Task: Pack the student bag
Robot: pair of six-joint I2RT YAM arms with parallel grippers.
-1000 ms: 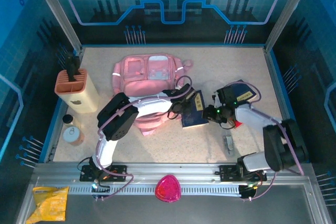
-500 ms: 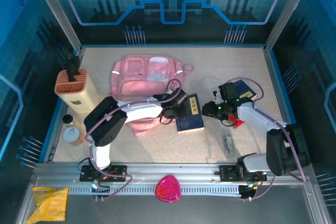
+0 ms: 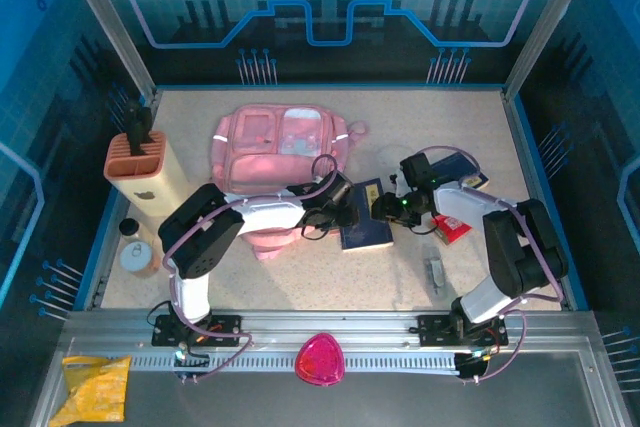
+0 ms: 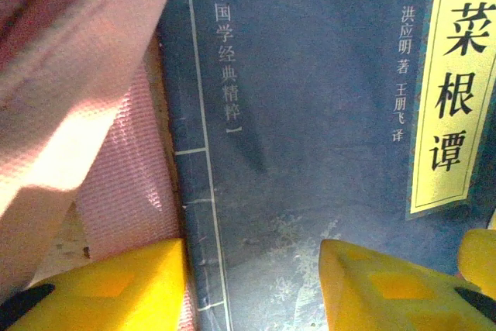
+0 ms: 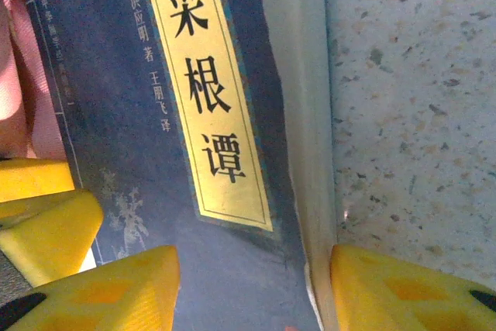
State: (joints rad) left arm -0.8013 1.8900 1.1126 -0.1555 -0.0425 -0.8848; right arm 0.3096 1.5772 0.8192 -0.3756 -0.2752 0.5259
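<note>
1. the student bag [image 3: 280, 142] lies flat on the counter [image 3: 460, 117], toward the back and a little left of the middle; the left arm crosses over its near end.
2. a dark blue book [image 3: 368, 234] with a yellow title label lies flat just to the right of the bag's near end.
3. the left gripper [image 3: 346, 209] is low over the book's left part. in the left wrist view its yellow fingers [image 4: 101, 288] stand apart, with the cover between them and nothing clamped.
4. in that view a pink strap [image 4: 116, 184] runs along the book's left edge; it seems to touch the book, but the view is too close to be sure.
5. the right gripper [image 3: 384, 209] is at the book's right side. its fingers [image 5: 411, 292] are also spread apart, one over the cover and one over the bare counter, so they straddle the page edge.
</note>
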